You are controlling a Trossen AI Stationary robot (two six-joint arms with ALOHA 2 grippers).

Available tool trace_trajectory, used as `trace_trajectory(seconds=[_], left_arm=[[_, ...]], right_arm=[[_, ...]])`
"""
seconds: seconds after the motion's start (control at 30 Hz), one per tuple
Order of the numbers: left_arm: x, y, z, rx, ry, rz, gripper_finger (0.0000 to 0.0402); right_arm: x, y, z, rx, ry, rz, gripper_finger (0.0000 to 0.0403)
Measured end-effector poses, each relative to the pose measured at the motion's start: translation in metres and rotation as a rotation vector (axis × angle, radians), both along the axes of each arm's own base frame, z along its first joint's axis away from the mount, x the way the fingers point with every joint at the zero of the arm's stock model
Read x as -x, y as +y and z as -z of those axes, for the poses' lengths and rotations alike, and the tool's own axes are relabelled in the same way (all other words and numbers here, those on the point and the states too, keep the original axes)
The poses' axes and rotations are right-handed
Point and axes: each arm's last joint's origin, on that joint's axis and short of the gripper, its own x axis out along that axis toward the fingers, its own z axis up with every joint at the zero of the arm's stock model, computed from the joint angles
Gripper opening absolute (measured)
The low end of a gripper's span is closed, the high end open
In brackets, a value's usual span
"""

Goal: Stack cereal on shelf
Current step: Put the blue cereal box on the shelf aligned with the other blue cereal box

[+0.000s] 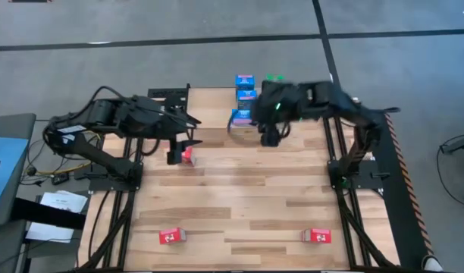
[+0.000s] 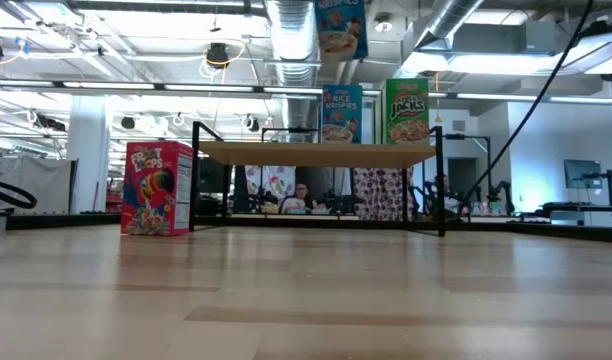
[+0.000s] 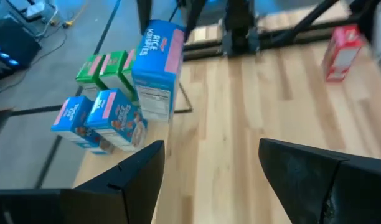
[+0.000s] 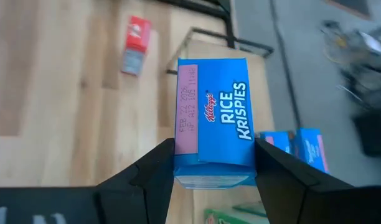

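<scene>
The right arm hides most of the green boxes (image 1: 274, 77) from above, and the raised blue box (image 2: 340, 28) is cut off by the low view's top edge.

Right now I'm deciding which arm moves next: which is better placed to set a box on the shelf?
Right. The right gripper is shut on a blue box above the shelf. The left gripper is open over the table beside a red box.

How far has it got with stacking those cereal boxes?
Done: two blue boxes and green boxes sit on the shelf. In hand: the right gripper clamps a third blue box by it. Left: three red boxes on the table, one beside the open left gripper.
</scene>
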Motion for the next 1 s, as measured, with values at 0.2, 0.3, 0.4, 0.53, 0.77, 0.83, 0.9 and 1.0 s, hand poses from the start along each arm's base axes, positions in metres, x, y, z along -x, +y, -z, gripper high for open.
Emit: trace_trajectory(seconds=[0.2, 0.3, 0.4, 0.53, 0.77, 0.83, 0.9, 1.0], left_arm=[[0.017, 0.0, -0.004, 0.083, -0.033, 0.004, 0.0249], [0.022, 0.0, -0.004, 0.097, -0.036, -0.004, 0.0249], [0.024, 0.0, -0.004, 0.104, -0.033, -0.007, 0.0249], [0.026, 0.0, -0.003, 0.105, -0.025, -0.01, 0.0249], [0.027, 0.001, -0.001, 0.102, -0.004, -0.012, 0.0249], [0.027, 0.001, -0.001, 0.102, -0.003, -0.013, 0.0249], [0.027, 0.001, -0.001, 0.102, -0.004, -0.013, 0.0249], [0.027, 0.001, -0.001, 0.102, -0.004, -0.015, 0.0249]], right_arm=[[0.029, -0.041, -0.024, -0.128, -0.128, -0.082, 0.0215], [0.037, -0.062, -0.026, -0.177, -0.151, -0.084, 0.0215], [0.037, -0.076, -0.022, -0.231, -0.164, -0.139, 0.0215], [0.033, -0.089, -0.015, -0.291, -0.146, -0.17, 0.0215], [0.026, -0.095, 0.003, -0.382, -0.044, -0.166, 0.0215], [0.027, -0.094, 0.004, -0.392, -0.028, -0.164, 0.0215], [0.027, -0.089, 0.004, -0.408, -0.017, -0.162, 0.0215], [0.026, -0.086, 0.004, -0.417, -0.02, -0.165, 0.0215]])
